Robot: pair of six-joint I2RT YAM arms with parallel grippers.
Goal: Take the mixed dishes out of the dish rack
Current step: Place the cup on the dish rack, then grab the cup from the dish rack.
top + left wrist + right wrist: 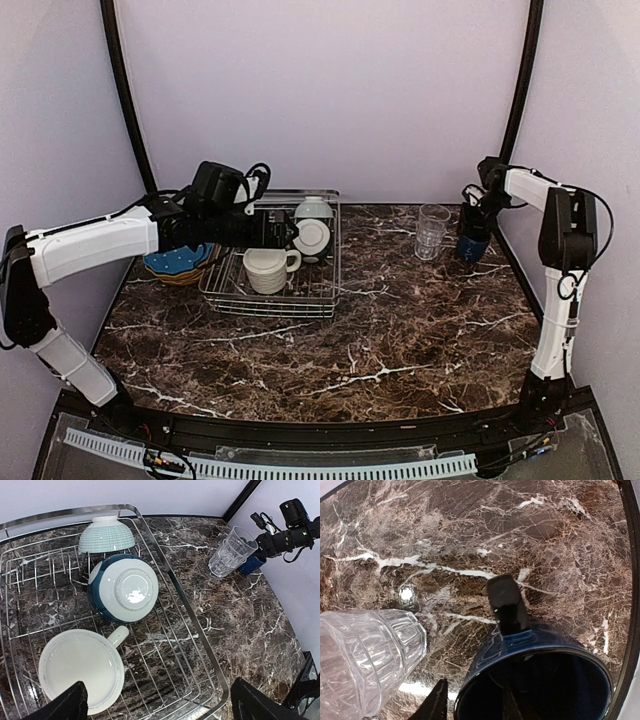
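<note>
Marble, dark brown with white veins: that's the surface (400, 330), and at its back left sits the silver wire dish rack (268, 306). Just left of it, out on the surface, there's a stack of plates (178, 262), blue dotted one on top, half hidden under the left arm. Inside the rack, a cream cup (82, 667) with a handle sits at the near end, a blue-and-white bowl (125, 587) bottom-up behind it, and a pale checked bowl (106, 534) upside down at the back rail. The left hand (160, 697) hangs over the cup, spread wide, holding nothing. Back right, a clear glass (432, 230) stands just beside the dark blue mug (472, 246). The right hand (471, 232) is down at the mug's rim, fingers a little apart; gripping or not, I cannot tell.
</note>
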